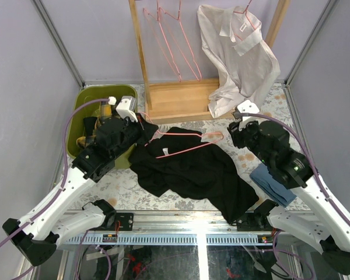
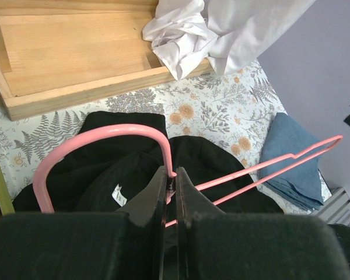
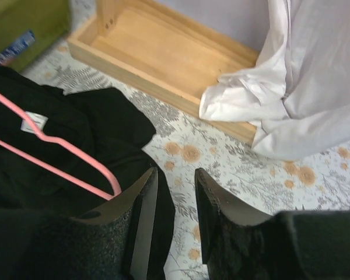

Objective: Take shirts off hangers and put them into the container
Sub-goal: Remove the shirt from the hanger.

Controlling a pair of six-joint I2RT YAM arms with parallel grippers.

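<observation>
At the far left, the green container (image 1: pixel 80 108) holds something dark and yellowish. Your left arm covers most of it, so you cannot count what is already in. Just beside it, your left gripper (image 2: pixel 170 179) is pressed together on the wire of a pink hanger (image 2: pixel 105 133), right below the hook. That hanger is held in the air above a black shirt (image 1: pixel 192 172) spread in a heap on the middle of the counter (image 1: pixel 122 186). The wire is clear of the cloth.

Behind, empty hangers (image 1: pixel 176 44) dangle on the wooden rack (image 1: pixel 139 52). Your right gripper (image 3: pixel 175 178) hovers at the shirt's right edge with its jaws spread and nothing between them. Farther right, the white shirt (image 1: pixel 236 58) hangs from the rack. A folded blue cloth (image 1: pixel 271 182) lies near your right arm.

By this, the black shirt has to go in the container and the white one is untouched.

The counter wears a pale fern-and-flower print, and lavender walls (image 1: pixel 23 70) close the space in.
</observation>
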